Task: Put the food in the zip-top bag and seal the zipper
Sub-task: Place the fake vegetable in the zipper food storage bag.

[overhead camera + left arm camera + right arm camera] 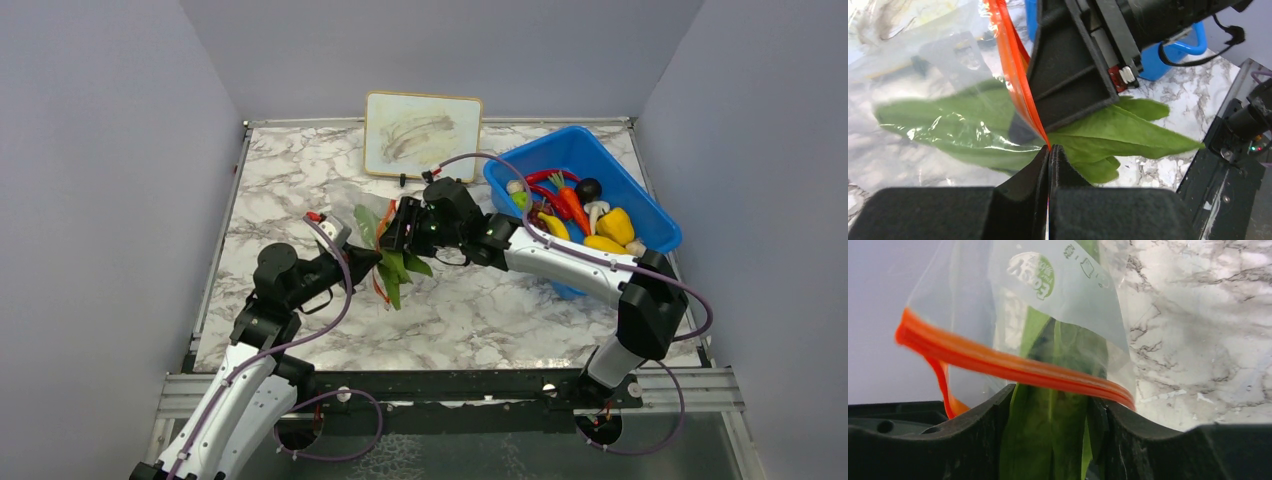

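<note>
The left gripper [1049,152] pinches the zipper [1015,85]; the right gripper [1058,402] gapes, seemingly loose around the green leafy pod [1043,445].

A green leafy pod [1048,450] is poking into the zip-top bag [1068,305]. The orange zipper [998,362] is crossing it between the right gripper's [1055,435] parted fingers [1158,450].

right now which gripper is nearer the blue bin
Right. The right gripper is left of the blue bin, at the zip-top bag mouth; the left gripper is farther left, pinching the zipper.
</note>
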You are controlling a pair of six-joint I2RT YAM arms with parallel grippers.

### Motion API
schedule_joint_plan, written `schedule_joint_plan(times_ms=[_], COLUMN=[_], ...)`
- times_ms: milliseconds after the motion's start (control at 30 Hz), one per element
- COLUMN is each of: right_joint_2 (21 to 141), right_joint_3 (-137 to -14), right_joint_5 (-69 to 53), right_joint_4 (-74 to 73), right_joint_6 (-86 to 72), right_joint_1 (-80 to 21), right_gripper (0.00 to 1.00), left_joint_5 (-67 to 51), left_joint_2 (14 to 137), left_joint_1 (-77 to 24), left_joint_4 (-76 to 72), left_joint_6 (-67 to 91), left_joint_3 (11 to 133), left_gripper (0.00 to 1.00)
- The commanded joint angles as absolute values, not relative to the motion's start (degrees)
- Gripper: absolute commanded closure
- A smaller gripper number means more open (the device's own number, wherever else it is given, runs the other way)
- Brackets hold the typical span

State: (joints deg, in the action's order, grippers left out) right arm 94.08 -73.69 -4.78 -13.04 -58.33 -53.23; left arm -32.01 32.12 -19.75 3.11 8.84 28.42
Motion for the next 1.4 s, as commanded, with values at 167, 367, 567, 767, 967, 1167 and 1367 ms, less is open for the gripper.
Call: schedule_joint_plan(times_ms=[167,367,567,767,967,1167,1367], right_joint_2=[92.2,91.1,88.5,89.0,89.5,92.7,95.6], right_joint_3=[-75.8,-76.0,-72.4,-69.5,-65.8,-64.6,-65.2], right_joint_5=[-10.7,-11.2,-5.4,1.1,7.6,5.9,5.2], right_joint_4=[-20.4,-26.7,-26.1,-20.7,-17.6,-11.5,-11.2], right_joint_6=[-48.5,-48.0,-46.0,-43.5,-46.2,-43.9,-47.2], right_joint_1=[-53.0,-53.4,-55.9,-59.4,-61.2,-61.3,-61.5], right_gripper=[0.38,0.4,0.34,0.35,0.32,0.36,0.57], left_joint_5=[-25.1,-23.7,-23.2,-23.5,-22.7,-23.2,-23.8], left_joint_2=[33.4,34.3,34.8,35.6,37.0,40.2,40.8], left_joint_1=[-20.1,-20.1,-20.1,-20.1,-20.1,-20.1,-20.1], left_joint_4=[0.4,-0.4,-1.0,-2.1,-2.1,-0.6,-0.8], left_joint_6=[12.4,14.2,16.2,20.8,24.0,27.4,30.4], left_joint_3=[30.1,30.2,30.5,30.2,31.3,34.7,36.0], left_gripper=[1.0,1.0,1.0,1.0,1.0,1.0,1.0])
